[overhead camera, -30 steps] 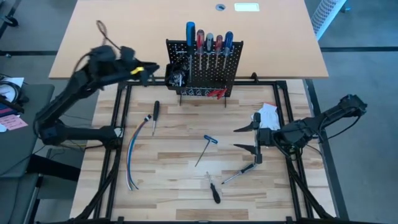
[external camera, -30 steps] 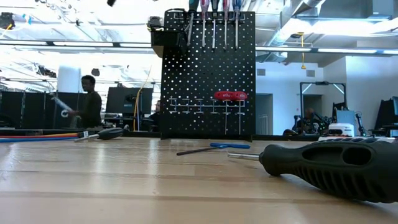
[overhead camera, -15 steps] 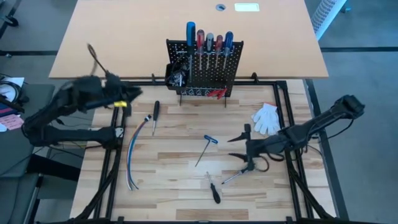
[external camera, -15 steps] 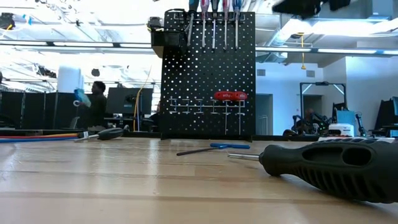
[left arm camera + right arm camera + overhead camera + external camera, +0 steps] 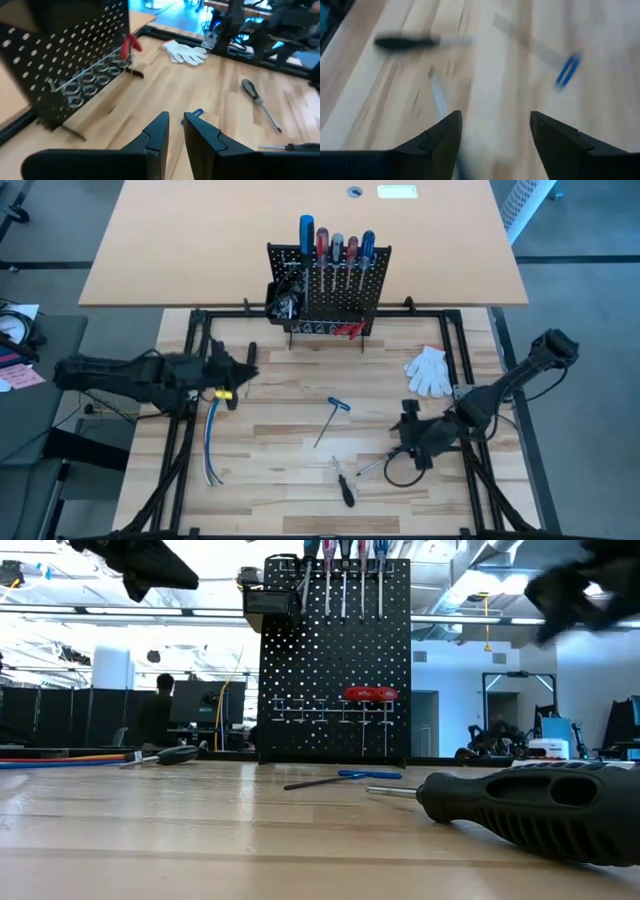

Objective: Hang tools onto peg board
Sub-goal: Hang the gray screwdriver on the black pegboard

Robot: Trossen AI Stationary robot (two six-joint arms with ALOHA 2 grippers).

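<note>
Wooden planks make up the surface (image 5: 290, 420) we look down on, with a tan board lying behind it. Our left gripper (image 5: 175, 131) hovers above the left part of the surface; its fingers (image 5: 156, 134) stand close together with only a narrow gap between them, and nothing is held. Just beside that gripper in the high view lie a black-handled screwdriver (image 5: 251, 358) and a bundle of loose cables (image 5: 212, 442).

Our right gripper (image 5: 495, 131) hangs over the right front of the surface with its fingers (image 5: 445, 135) spread wide and empty. Past them, in the wrist view, we see a black-handled screwdriver (image 5: 402, 43), a silver shaft (image 5: 439, 97) and a blue-handled T-shaped tool (image 5: 565, 70), all lying flat on the wood. From above, the T-shaped tool lies near the middle of the surface, and a black screwdriver (image 5: 344, 485) lies near the front edge, close to the right gripper.

At the back edge the peg board (image 5: 335, 290) stands upright, with several blue- and red-handled screwdrivers (image 5: 335, 248) hanging along its top rail, red-handled pliers (image 5: 370, 694) hooked low on its face, and a black bin (image 5: 282, 300) at its side. A white glove (image 5: 430, 370) lies to the right of the peg board, well apart from it. In the low view a person (image 5: 155, 710) shows in the room behind.
</note>
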